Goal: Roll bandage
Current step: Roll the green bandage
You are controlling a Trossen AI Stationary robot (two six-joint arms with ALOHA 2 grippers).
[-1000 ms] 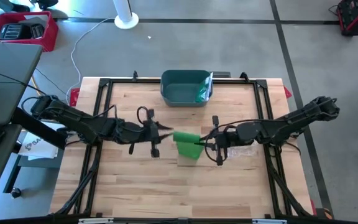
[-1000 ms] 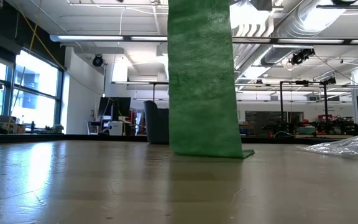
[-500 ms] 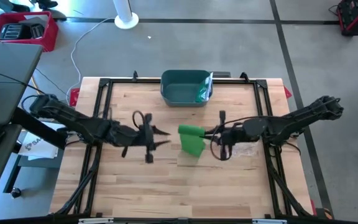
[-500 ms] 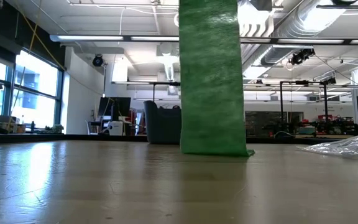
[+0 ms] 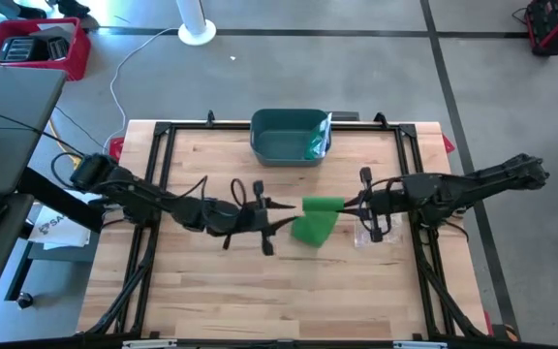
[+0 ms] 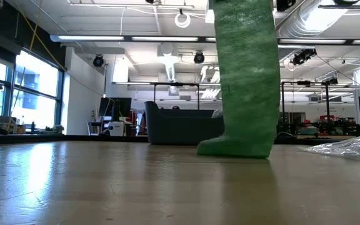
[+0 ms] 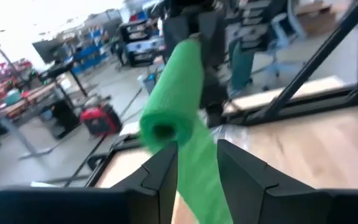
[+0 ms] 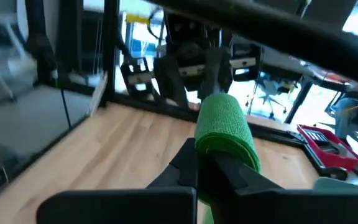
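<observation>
Right tool [image 5: 353,205], clenched on the roll end of the green bandage [image 5: 316,219], holds it above mid-surface [image 5: 211,291]; its loose tail drapes down to the wood. Left tool [image 5: 281,215], fingers parted, faces the roll's open end, grasping nothing

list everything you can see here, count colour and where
bandage: one, green, part rolled, table middle, its tail hanging down to the wood
bin: one, dark green, far edge of the table, something green inside
plastic wrapper: one, clear, on the table under the right arm
table: one, light wood in a black frame
crate: one, red, on the floor beyond the table's left corner
left gripper: one, dark, just left of the bandage, fingers apart
right gripper: one, dark, shut on the bandage roll's right end
</observation>
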